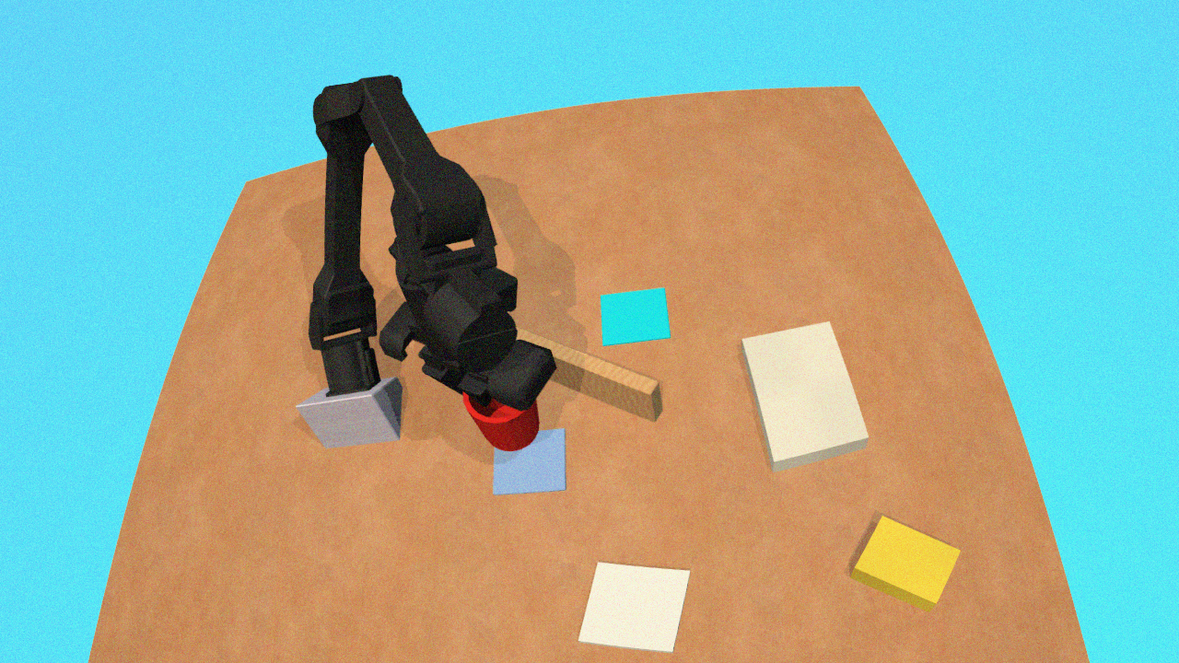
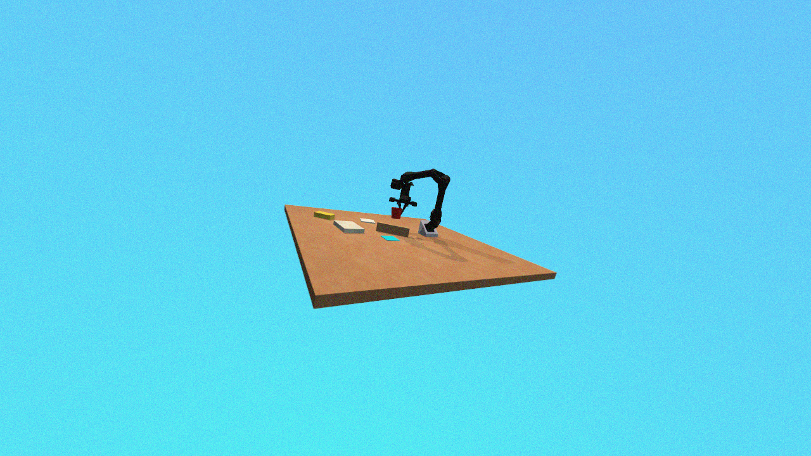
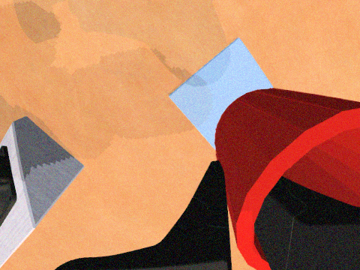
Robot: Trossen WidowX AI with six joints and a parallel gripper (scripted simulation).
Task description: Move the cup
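The red cup hangs in the air, roughly upright, above the light blue pad. My gripper is shut on the cup's wall, with one finger outside and the other inside the cup. The marbles do not show in these views; the finger and the cup's wall hide much of the inside. A cyan pad lies flat on the far side of the wooden bar, seen from the top view.
The upright wooden bar stands between the blue and cyan pads. A cream block and a yellow block lie to the right in the top view. A flat white square lies at its front.
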